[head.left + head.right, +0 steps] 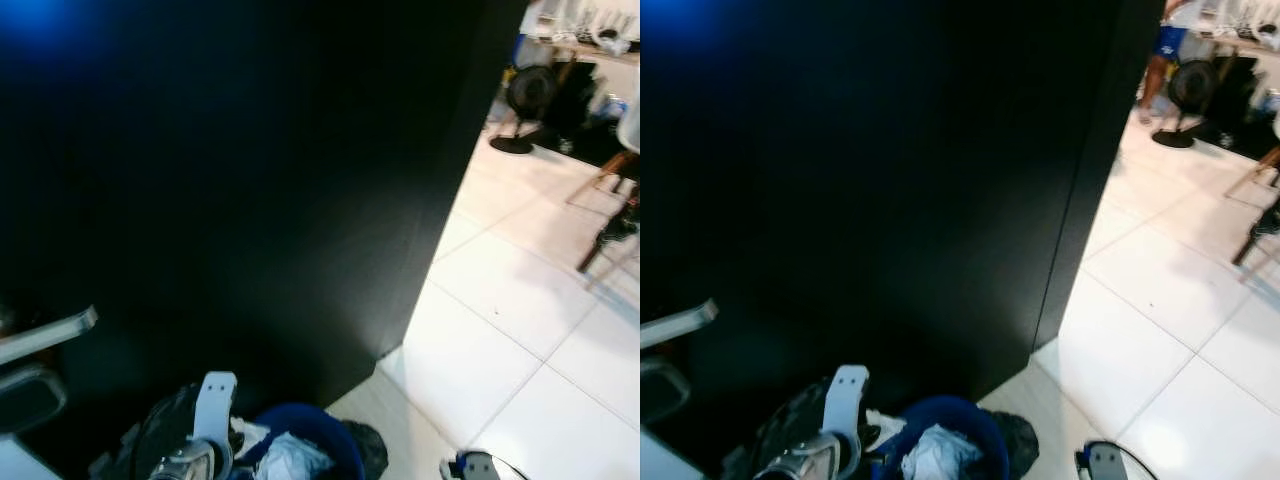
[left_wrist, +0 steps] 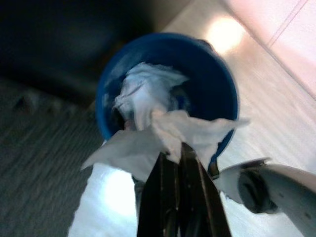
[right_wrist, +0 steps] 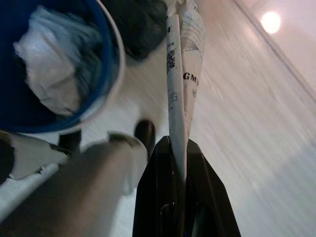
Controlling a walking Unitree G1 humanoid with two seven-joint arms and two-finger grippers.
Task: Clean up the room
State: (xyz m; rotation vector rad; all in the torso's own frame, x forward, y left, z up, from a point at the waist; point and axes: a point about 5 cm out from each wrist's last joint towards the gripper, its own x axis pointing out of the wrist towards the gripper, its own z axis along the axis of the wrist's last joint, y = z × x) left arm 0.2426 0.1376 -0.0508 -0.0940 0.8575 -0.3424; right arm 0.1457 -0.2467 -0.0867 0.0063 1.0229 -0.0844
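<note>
Blue bin (image 1: 300,445) at 6 o'clock, white scraps already inside. Left claw (image 2: 172,157) pinches white tissue (image 2: 163,136) above bin; drop pending. Right claw (image 3: 177,150) clamps printed paper (image 3: 180,74) beside bin; binning left.

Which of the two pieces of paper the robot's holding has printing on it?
The folded paper in the right pincer; it carries black print. The tissue in the left pincer is plain white.
</note>
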